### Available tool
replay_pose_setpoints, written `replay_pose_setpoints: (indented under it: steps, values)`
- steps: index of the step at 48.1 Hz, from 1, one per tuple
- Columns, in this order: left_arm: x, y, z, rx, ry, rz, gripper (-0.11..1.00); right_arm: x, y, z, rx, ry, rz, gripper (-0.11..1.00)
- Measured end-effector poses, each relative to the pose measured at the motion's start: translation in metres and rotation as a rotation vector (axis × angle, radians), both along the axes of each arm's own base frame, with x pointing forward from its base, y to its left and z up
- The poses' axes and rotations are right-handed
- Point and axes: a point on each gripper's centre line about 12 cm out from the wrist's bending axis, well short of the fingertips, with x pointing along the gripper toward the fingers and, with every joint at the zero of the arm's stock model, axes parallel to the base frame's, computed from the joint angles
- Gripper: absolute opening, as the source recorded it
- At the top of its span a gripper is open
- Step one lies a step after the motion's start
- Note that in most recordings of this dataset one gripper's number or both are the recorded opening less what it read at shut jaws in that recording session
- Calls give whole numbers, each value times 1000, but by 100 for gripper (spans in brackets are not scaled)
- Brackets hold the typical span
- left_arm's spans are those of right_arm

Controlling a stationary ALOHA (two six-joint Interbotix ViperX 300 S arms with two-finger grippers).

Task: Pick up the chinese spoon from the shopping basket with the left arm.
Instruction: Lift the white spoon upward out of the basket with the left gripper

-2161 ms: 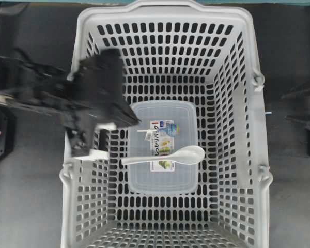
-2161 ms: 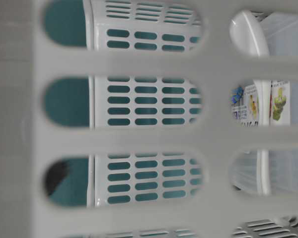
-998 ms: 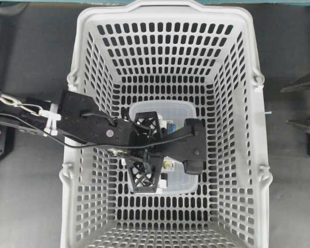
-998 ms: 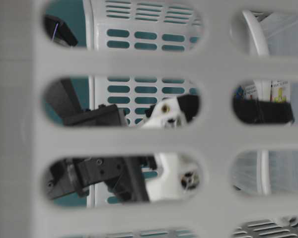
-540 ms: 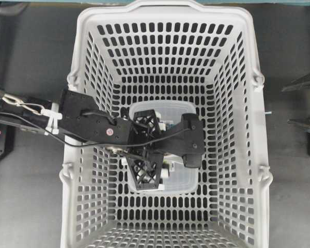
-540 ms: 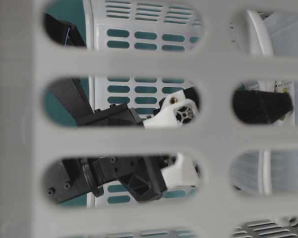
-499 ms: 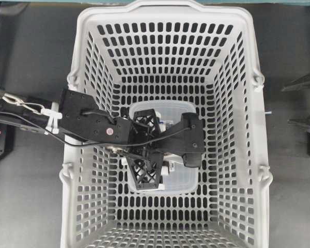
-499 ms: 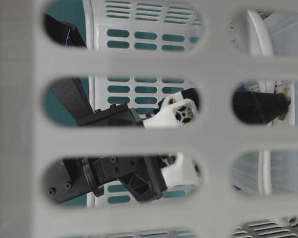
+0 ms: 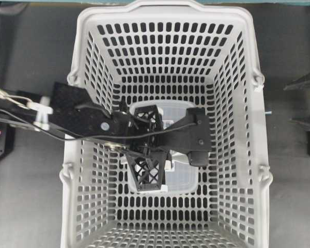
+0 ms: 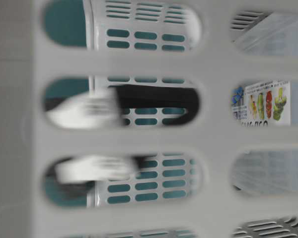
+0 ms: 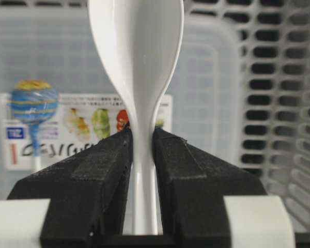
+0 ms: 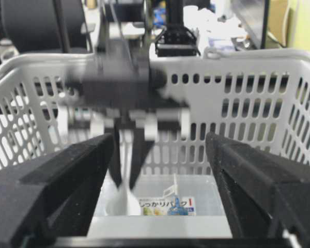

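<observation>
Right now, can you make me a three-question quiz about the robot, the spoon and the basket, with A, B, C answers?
1. Where is the food box?
A. On the floor of the shopping basket
B. Outside the basket
C. Hanging on the basket's rim

2. What colour is the chinese spoon?
A. Red
B. White
C. Black

3. What is the left gripper doing?
A. Open above the spoon
B. Shut on the spoon's handle
C. Holding the box lid

Answers: 1 A, the overhead view shows the box lying on the basket floor under the arm. 2 B, the left wrist view shows a glossy white spoon. 3 B, both black fingers press the handle from either side.
</observation>
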Motion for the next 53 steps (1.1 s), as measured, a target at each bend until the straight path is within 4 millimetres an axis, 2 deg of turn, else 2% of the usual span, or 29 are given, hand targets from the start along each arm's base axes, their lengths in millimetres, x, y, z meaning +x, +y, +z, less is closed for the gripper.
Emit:
replay_pose_setpoints:
  steps: [11,22,32,53]
  values:
    - [-6,1,74,0,-5,8,13,-2,0,0,0,-6,0,69]
    - [-11,1,121,-3,-25,11,13,-3,0,0,0,-11,0,70]
    - [-15,2,130,-1,-12,12,13,-3,0,0,0,-11,0,70]
    - [-15,2,129,-1,-8,12,13,-3,0,0,0,-11,0,70]
